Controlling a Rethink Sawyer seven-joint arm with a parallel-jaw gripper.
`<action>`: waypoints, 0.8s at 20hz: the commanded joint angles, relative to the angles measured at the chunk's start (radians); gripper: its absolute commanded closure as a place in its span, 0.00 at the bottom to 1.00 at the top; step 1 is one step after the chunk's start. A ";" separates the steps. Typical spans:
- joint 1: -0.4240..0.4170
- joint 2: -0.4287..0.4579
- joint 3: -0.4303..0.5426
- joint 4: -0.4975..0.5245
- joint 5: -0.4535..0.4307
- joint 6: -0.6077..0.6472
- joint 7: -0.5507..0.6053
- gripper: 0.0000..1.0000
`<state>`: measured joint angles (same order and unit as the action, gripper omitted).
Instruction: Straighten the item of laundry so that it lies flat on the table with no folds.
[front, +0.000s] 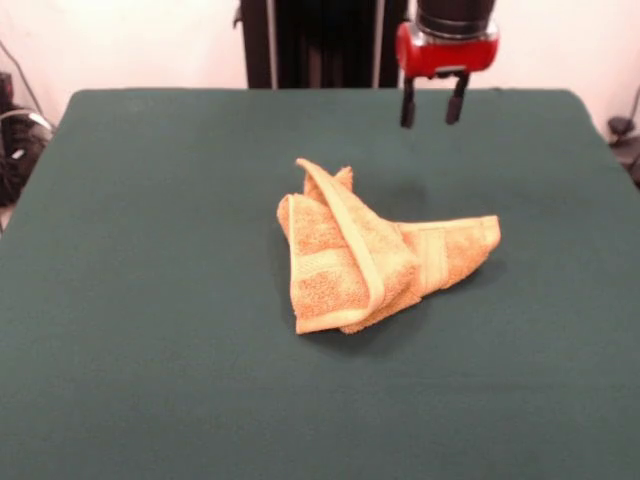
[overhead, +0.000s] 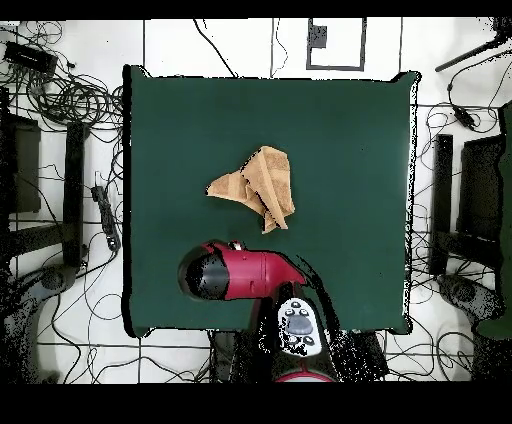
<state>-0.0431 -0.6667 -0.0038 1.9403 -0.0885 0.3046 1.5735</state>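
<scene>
The small orange-tan terry cloth towel (front: 375, 258) sits crumpled near the middle of the big dark green felt-covered table (front: 150, 380), folded over itself into a rough wedge: one thick flap with its pale hemmed edge runs diagonally across the top, a corner pokes up at the back, and a narrower tail with a woven band stretches off to one side. Nothing about it is flat yet, so I would say the job is at its very start, with the reach toward the cloth still to come. The red and black gripper (front: 432, 108) hangs in the air above the far part of the table, well apart from the towel, its two dark fingers (front: 408, 106) spread with a clear gap between them and nothing held. From above, the red arm (overhead: 262, 272) reaches in over the table edge on the robot's side of the towel (overhead: 258, 186). The next move, to my eye, calls for coming down on a free corner or hem of that top flap and drawing it outward to undo the overlap. The table around the towel is bare; cables (overhead: 70, 100) and stands lie on the floor beyond its edges, out of the way. The real difficulty looks to be the stacked layers, which could be pinched together.
</scene>
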 joint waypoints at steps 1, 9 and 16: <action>0.011 0.005 0.056 -0.129 0.026 0.097 0.117 0.00; -0.018 0.014 0.083 -0.160 0.023 0.115 0.094 0.00; -0.033 0.018 0.105 -0.169 0.016 0.110 0.079 0.00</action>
<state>-0.0564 -0.6658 -0.0038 1.8190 -0.0893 0.3077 1.5735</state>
